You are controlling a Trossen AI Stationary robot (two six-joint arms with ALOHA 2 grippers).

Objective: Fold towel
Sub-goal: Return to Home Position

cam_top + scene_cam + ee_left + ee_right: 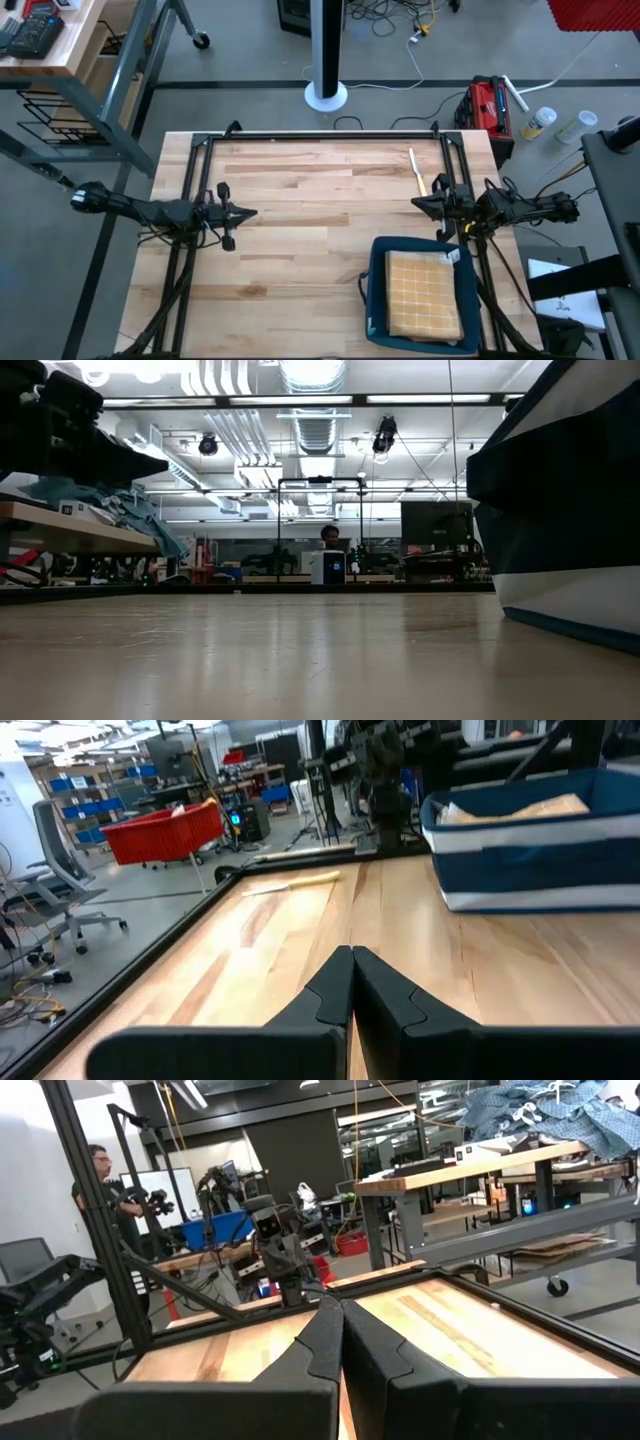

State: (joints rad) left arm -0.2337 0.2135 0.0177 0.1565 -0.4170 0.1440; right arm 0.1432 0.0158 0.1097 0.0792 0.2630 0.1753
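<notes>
The left gripper (250, 212) and right gripper (415, 205) faced each other, both with fingers pressed together. Just beside the right one, the towel (423, 293) lay flat in the bin (376, 290), its length running across that gripper's line.

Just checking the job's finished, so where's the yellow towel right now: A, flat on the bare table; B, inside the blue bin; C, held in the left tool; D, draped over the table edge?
B: the high view shows the yellow towel lying inside the blue bin, and the left tool and right tool are both shut on nothing.
</notes>
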